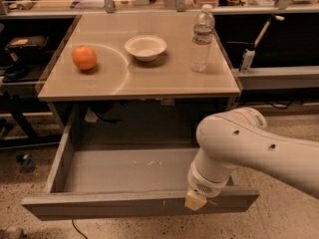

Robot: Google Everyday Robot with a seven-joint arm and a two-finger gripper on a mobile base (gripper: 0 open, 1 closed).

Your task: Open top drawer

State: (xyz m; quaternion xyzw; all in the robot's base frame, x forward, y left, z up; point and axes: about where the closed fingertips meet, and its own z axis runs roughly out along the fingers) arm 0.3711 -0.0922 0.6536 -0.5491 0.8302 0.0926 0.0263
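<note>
Gripper (195, 201) at lower centre-right: we are seeing only its pale tip, which is protruding beneath the rounded white arm (249, 146) and sitting against the upper edge of the top drawer's front, right of centre. The arm is blocking our sight of the rest, so we cannot tell how far open it is or whether it has hold of anything.

Camera view, looking down and forward: the top drawer (119, 204) is standing well out from beneath the tan table (149, 81), its flat grey front lying nearest to us and its grey inner tray showing, with small pale marks on the tray floor. The arm is reaching in from the right edge and is covering the drawer's right rear corner. On the table, an orange (84, 57) is resting at the left, a white bowl (145, 47) is sitting near the middle, and a clear water bottle (202, 38) is standing upright at the right, all apart from one another.
</note>
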